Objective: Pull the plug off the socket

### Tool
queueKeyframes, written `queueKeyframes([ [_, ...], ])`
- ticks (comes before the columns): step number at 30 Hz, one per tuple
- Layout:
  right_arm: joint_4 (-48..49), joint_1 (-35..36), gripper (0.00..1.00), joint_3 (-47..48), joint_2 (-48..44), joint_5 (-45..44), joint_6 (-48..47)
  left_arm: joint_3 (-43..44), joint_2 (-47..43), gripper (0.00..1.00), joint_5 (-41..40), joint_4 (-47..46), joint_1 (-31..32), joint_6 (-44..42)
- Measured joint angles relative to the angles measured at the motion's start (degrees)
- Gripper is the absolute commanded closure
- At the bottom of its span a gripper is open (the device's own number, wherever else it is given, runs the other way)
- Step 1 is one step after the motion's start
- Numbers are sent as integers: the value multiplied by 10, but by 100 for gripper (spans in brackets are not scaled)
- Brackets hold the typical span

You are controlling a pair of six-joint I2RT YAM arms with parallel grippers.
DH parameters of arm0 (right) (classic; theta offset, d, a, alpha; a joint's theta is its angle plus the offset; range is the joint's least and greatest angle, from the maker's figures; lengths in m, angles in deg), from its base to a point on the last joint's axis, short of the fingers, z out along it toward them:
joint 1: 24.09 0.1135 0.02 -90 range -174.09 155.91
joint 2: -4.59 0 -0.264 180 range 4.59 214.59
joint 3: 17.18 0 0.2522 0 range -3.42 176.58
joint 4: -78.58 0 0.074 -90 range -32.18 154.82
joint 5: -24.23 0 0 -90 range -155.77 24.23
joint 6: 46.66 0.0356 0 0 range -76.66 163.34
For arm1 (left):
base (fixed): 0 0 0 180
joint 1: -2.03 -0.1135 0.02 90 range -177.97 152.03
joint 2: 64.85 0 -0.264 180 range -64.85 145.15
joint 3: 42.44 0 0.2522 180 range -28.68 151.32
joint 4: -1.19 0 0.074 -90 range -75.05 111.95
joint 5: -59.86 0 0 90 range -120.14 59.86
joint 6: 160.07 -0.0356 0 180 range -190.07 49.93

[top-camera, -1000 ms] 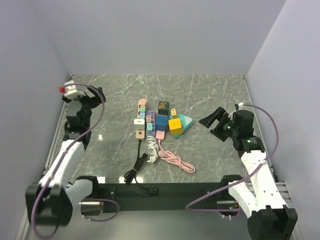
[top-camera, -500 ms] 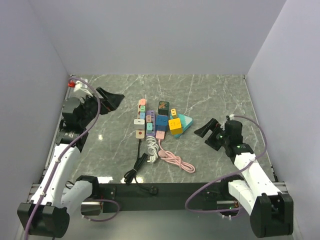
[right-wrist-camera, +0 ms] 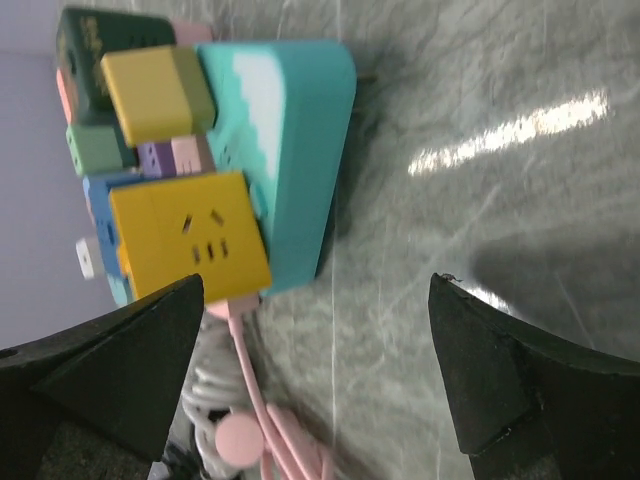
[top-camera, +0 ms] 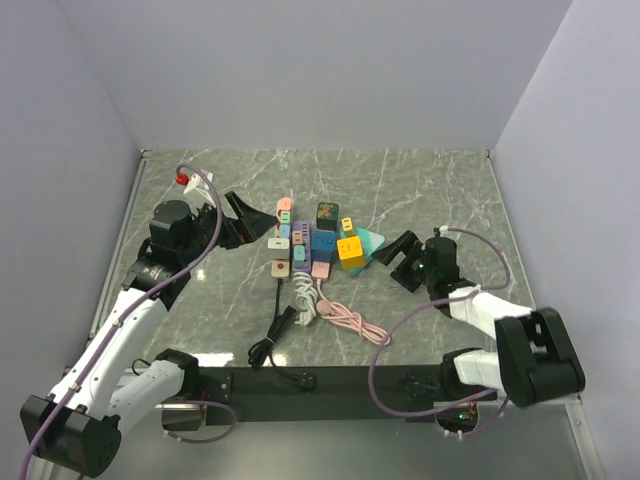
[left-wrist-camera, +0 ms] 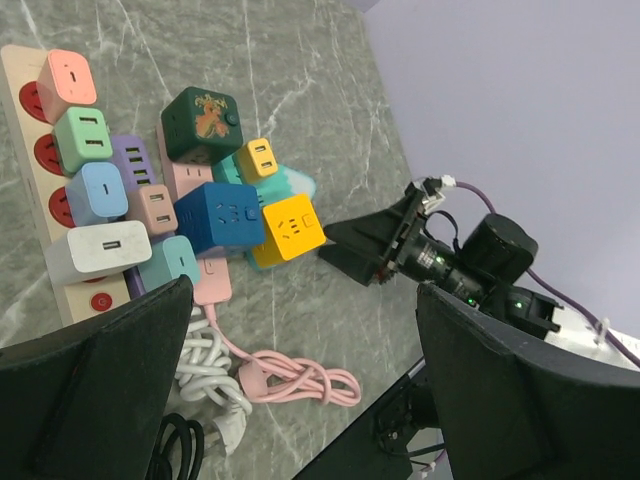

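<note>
A cluster of power strips and plugs lies mid-table. A beige strip (top-camera: 280,268) carries pink, green, blue and white plugs (left-wrist-camera: 100,250). Beside it are a blue cube (top-camera: 323,242), a yellow cube (top-camera: 350,250), a dark green cube (top-camera: 327,213) and a teal triangular socket (top-camera: 375,241) with a small yellow plug (right-wrist-camera: 155,95) on it. My left gripper (top-camera: 243,212) is open and empty, just left of the beige strip. My right gripper (top-camera: 398,250) is open and empty, low over the table, just right of the teal socket (right-wrist-camera: 300,150).
Coiled cables lie in front of the cluster: black (top-camera: 272,335), white (top-camera: 303,300) and pink (top-camera: 350,322). Walls close the table on the left, back and right. The near edge holds the black mounting rail (top-camera: 330,380).
My left arm has swung right from the left wall toward the beige strip. My right arm has dropped and moved left toward the teal socket. Both grippers stay open.
</note>
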Motion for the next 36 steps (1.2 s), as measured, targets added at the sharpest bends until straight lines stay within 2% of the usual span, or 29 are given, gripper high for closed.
queueKeyframes([
  [7,119,11,2,32,138,-7,50,0,0,1,-7,19,6,1],
  [15,202,36,6,69,223,-14,95,0,0,1,-11,28,7,-3],
  [19,210,59,20,98,259,-36,112,0,3,1,-11,28,7,-4],
  [20,210,64,31,103,265,-43,115,0,4,1,-11,28,7,-4],
  [22,205,72,42,110,276,-54,123,0,7,1,-11,28,7,-4],
  [25,205,76,72,105,282,-63,139,0,9,1,-10,28,7,-5],
  [26,216,76,92,101,280,-63,147,0,9,1,-9,28,7,-7],
  [27,225,76,100,98,273,-64,150,0,9,1,-6,28,7,-8],
  [32,192,81,100,70,207,-86,146,0,21,1,6,27,10,-13],
  [36,89,82,100,48,99,-117,120,1,48,1,12,27,25,-15],
])
